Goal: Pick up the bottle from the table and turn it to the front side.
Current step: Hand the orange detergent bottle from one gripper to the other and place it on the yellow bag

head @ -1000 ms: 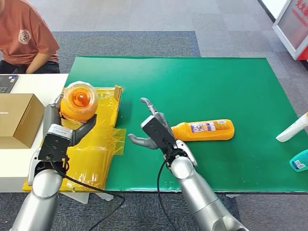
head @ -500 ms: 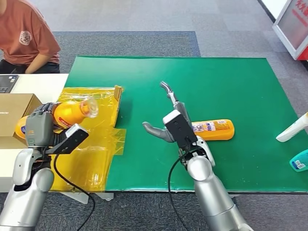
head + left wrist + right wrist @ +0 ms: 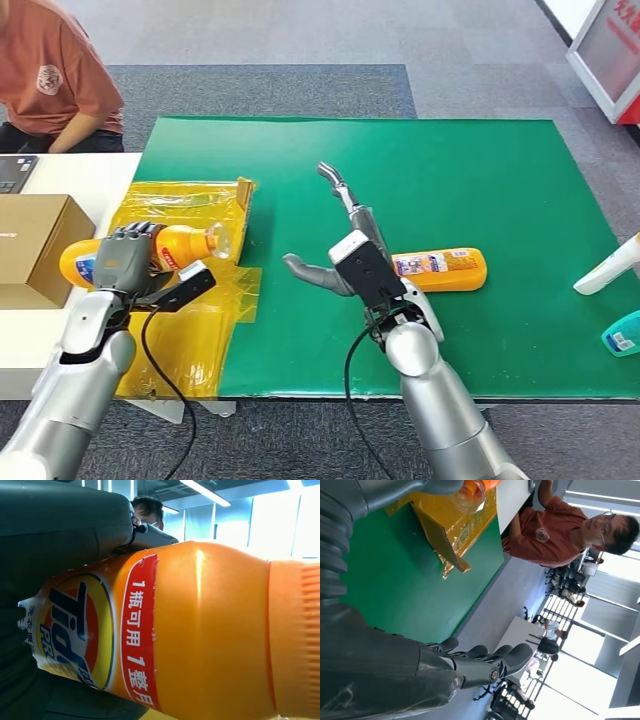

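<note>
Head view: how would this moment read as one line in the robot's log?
left robot hand: grips orange bottle, lying sideways over yellow tray | right robot hand: open above green mat | second bottle: flat on mat

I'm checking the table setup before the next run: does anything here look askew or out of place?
Yes. An orange bottle lies on its side on the green mat rather than standing. A yellow-taped cardboard tray sits crumpled, hanging over the mat's edge. The left robot hand holds another orange bottle sideways above it.
</note>
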